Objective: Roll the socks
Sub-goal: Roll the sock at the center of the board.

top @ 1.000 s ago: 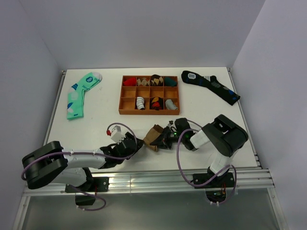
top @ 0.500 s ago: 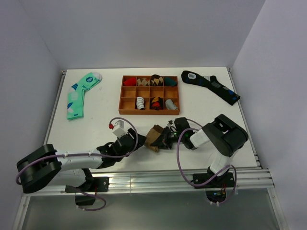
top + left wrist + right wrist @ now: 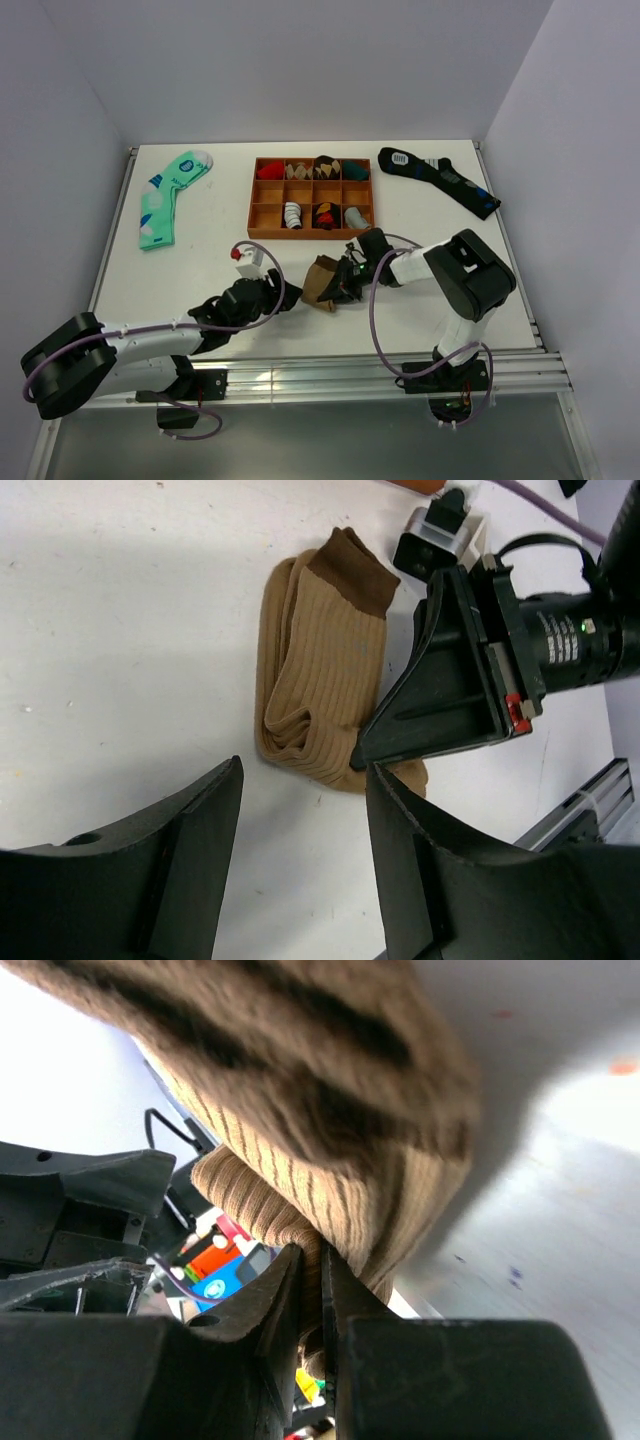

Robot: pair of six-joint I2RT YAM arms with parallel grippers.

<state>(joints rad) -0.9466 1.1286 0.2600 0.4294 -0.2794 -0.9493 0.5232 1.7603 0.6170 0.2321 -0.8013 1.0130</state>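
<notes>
While right hand (image 3: 365, 758) pinches the socks (image 3: 322, 660) at fold | left hand (image 3: 300, 810) wide, off them | risk: thin pinch may slip, roll springs loose on desk (image 3: 120, 630)

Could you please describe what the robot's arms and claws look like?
The left arm and right arm have black joints, white links and looping purple cables. The left claw and right claw are matte black with wedge-shaped fingers. A white, red-marked module tops the left wrist.
</notes>
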